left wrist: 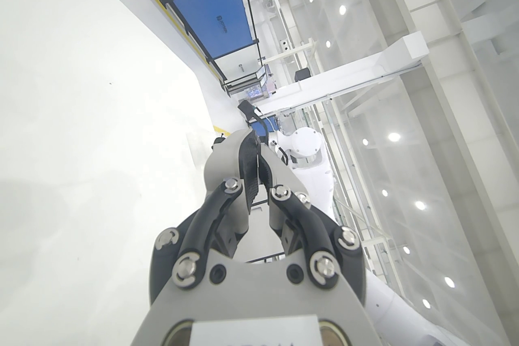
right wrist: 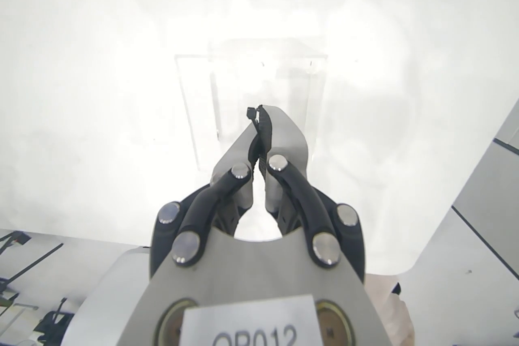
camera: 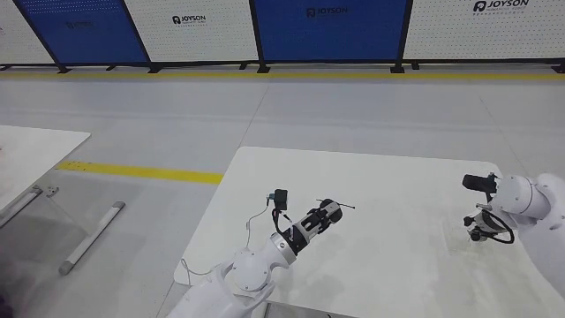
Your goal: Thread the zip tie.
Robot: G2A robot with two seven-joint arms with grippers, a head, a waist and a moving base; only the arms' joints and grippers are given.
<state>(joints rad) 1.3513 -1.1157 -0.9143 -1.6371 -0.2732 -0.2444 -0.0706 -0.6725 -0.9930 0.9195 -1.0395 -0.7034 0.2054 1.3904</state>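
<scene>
My left gripper (camera: 332, 208) is high over the white table (camera: 397, 265), left of its middle, shut on a thin black zip tie (camera: 345, 204) whose strip pokes sideways past the fingertips. In the left wrist view the pads (left wrist: 248, 157) are pressed together with a thin strip between them. My right gripper (camera: 478, 226) is near the table's right edge, well apart from the left one. In its wrist view the right gripper (right wrist: 258, 120) is shut, and a small black zip tie end (right wrist: 251, 113) sticks out at the tips.
A clear plastic box (right wrist: 251, 80) stands on the table just beyond the right gripper. Black stands and other gear are on the floor beside that arm. Blue and white partition panels (camera: 327, 9) line the far side of the floor.
</scene>
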